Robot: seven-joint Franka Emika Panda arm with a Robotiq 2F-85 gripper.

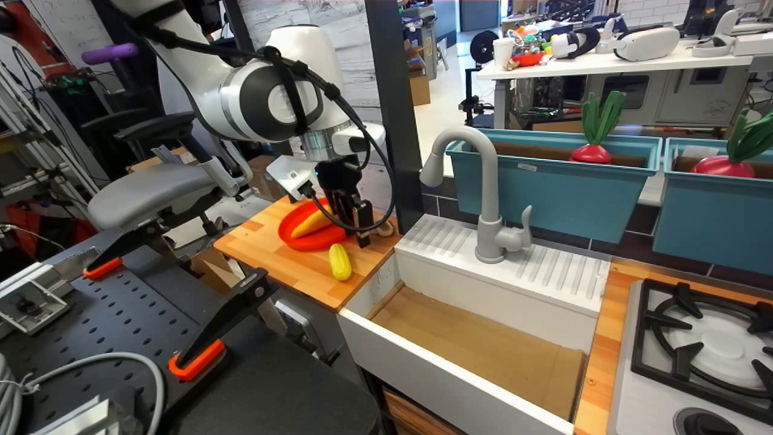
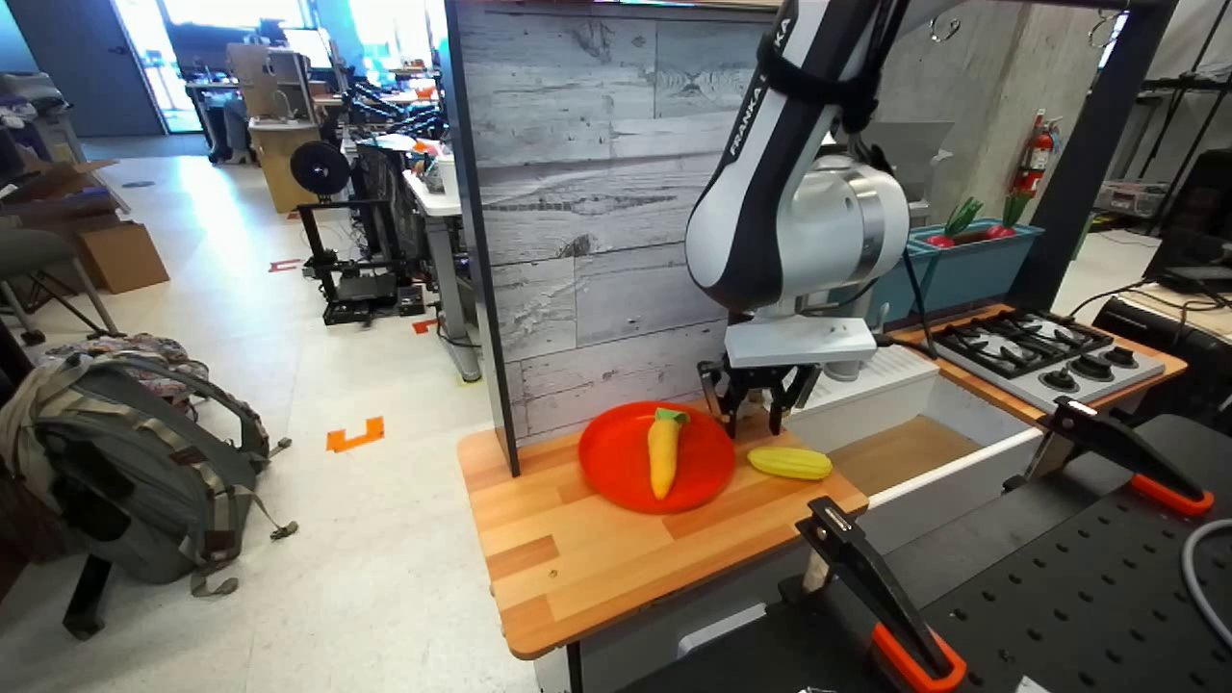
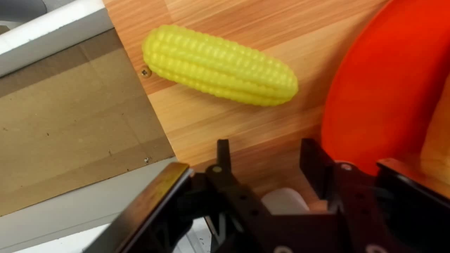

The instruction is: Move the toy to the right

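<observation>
A yellow toy corn cob [image 1: 340, 262] lies on the wooden counter by the sink edge; it also shows in an exterior view [image 2: 789, 463] and the wrist view [image 3: 221, 66]. An orange-yellow carrot-like toy with a green top [image 2: 663, 452] lies on a red plate [image 2: 606, 462]; the wrist view shows only part of this toy [image 3: 437, 147] and the plate [image 3: 372, 88]. My gripper [image 3: 267, 147] is open and empty, pointing down between the plate and the back wall side. In both exterior views the gripper [image 1: 353, 231] [image 2: 753, 425] is low over the counter, behind the corn.
A pale rounded object [image 3: 285, 202] lies on the counter beneath the gripper. The white sink [image 1: 435, 377] with a grey faucet [image 1: 492, 181] adjoins the counter. A wood-panel wall [image 2: 597, 241] stands behind. A stove [image 1: 628, 362] and clamps [image 2: 876, 577] are further off.
</observation>
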